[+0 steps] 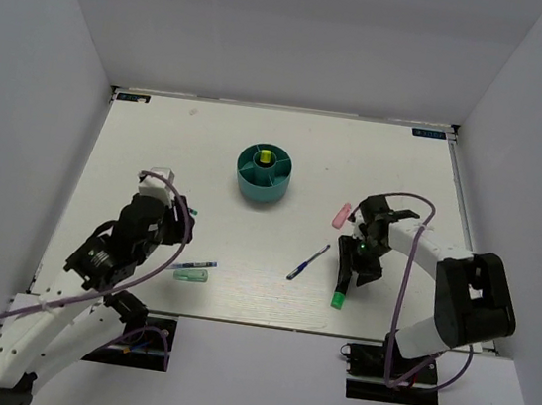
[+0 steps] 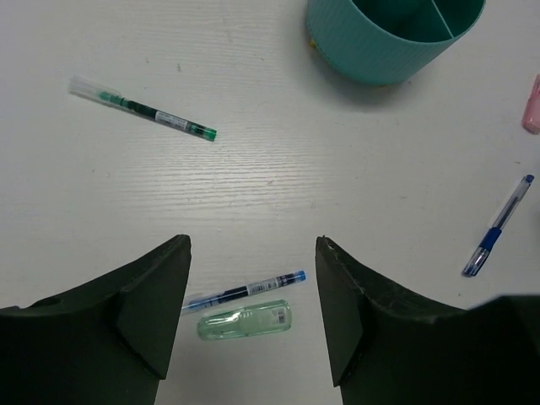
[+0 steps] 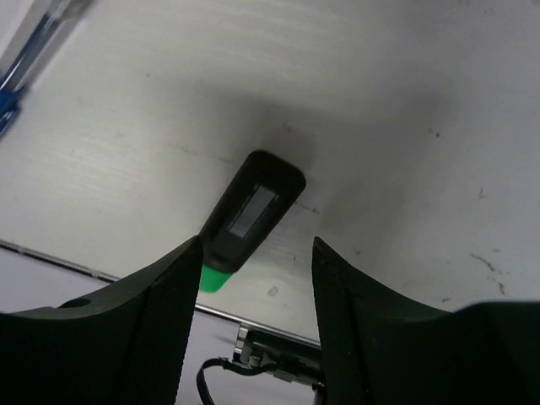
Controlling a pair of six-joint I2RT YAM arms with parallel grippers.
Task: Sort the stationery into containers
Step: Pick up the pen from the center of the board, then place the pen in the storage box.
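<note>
The round teal organizer [image 1: 263, 175] stands mid-table with a yellow-capped marker [image 1: 267, 157] in one compartment; its wall shows in the left wrist view [image 2: 384, 42]. My right gripper [image 1: 355, 272] is open and low over the black-and-green marker [image 1: 340, 292], which lies on the table between its fingers. My left gripper [image 2: 253, 245] is open and empty, raised above a mint-green marker [image 2: 245, 321] and a thin blue pen [image 2: 245, 291]. Another blue pen [image 1: 308, 261], a pink highlighter [image 1: 340, 214] and a thin green pen [image 2: 143, 108] lie loose.
White walls enclose the table on three sides. The table's front edge [image 3: 126, 278] runs just beyond the black-and-green marker, with a cable and the arm's base mount below it. The left arm's purple cable [image 1: 186, 226] loops over the table.
</note>
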